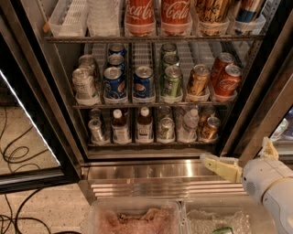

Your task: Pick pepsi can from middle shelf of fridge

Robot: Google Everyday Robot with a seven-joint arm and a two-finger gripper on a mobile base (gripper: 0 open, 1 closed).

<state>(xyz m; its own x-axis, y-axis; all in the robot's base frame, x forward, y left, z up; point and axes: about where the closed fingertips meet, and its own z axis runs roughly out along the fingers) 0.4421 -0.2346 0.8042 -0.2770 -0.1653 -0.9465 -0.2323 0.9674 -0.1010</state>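
Note:
The fridge point(146, 171) stands open in front of me. Its middle shelf point(151, 105) holds rows of small cans in pale lane trays. Two blue pepsi cans stand at the front, one at left point(114, 82) and one beside it point(143, 82), with more pepsi cans point(117, 60) behind the left one. My gripper point(236, 150) is at the lower right, below the shelves and in front of the steel base panel. It is open and empty, well apart from the cans.
A silver can point(84, 84), green cans point(171, 82), a gold can point(199, 80) and red Coca-Cola cans point(227, 80) share the middle shelf. Coca-Cola cans point(139, 13) stand above, small bottles point(121, 128) below. The open glass door point(27, 137) is at left, clear bins point(132, 219) below.

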